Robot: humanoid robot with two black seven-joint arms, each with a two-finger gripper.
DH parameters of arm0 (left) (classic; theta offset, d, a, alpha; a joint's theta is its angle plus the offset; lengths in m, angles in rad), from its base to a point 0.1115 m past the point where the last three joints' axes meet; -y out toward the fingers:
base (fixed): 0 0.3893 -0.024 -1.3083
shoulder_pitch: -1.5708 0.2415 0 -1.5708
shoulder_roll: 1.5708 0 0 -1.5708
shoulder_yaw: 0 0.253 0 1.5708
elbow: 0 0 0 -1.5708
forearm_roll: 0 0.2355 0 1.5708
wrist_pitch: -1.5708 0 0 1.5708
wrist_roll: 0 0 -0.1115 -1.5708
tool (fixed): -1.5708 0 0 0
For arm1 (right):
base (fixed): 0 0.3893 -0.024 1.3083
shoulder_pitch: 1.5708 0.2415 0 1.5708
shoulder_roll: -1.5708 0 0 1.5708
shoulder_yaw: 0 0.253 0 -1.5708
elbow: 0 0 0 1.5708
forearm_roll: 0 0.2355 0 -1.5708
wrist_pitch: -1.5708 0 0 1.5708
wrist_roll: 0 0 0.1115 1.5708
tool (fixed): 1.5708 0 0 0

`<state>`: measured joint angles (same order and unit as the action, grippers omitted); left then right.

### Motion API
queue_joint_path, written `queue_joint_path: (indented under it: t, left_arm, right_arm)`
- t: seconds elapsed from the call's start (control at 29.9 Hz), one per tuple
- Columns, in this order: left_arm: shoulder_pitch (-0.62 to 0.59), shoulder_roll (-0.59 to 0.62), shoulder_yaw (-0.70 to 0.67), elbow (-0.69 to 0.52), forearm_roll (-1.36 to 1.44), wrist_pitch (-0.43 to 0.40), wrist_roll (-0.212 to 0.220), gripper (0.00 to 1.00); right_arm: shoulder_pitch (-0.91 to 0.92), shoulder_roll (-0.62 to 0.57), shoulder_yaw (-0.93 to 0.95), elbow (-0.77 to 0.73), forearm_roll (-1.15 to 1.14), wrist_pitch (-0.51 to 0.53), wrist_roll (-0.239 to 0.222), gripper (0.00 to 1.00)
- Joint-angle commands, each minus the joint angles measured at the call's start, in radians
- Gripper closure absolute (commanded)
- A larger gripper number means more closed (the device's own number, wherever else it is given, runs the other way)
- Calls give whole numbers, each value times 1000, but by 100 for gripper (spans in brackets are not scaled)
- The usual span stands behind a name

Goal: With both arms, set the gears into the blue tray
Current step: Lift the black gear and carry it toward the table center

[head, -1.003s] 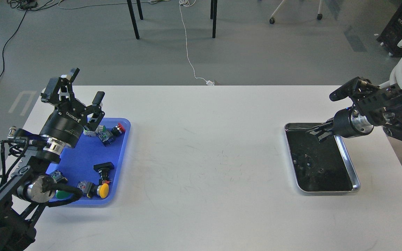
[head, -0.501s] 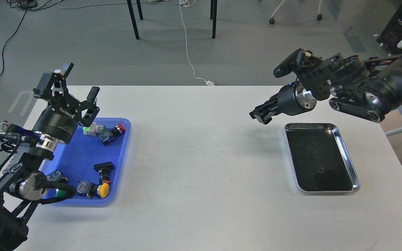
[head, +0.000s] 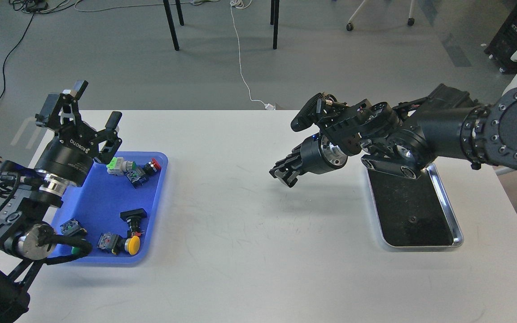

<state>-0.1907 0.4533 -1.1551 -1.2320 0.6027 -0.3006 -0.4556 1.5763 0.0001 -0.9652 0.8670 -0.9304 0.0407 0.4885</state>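
Note:
The blue tray lies at the table's left and holds several push-button switches. My left gripper hovers open above its far left corner, with nothing between the fingers. One small black gear lies in the silver-rimmed tray on the right. My right gripper hangs over the bare table middle, left of that tray. Its fingers point down-left and are pressed together. Whether it holds a gear is too small and dark to make out.
Switches with green, red, yellow and black caps are scattered in the blue tray. The right forearm crosses above the silver tray's far end. Chair legs and cables are on the floor beyond the table.
My right arm has lifted out of the silver tray and swung left over the table middle, fingers staying together. The left gripper has drifted slightly left and back, still open.

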Motion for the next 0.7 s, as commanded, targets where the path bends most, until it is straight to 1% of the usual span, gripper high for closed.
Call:
queue_joint_path:
  t: [0.0, 0.27, 0.67]
  left_arm:
    - [0, -1, 0, 0, 0, 0, 0, 2]
    - [4, -1, 3, 0, 0, 0, 0, 2]
    - [25, -1, 2, 0, 0, 0, 0, 2]
  right_arm:
    - [-5, 0, -1, 23, 8, -22, 0, 81]
    - [-10, 0, -53, 115, 7, -113, 0, 80]
    - [-81, 0, -59, 115, -10, -142, 0, 78]
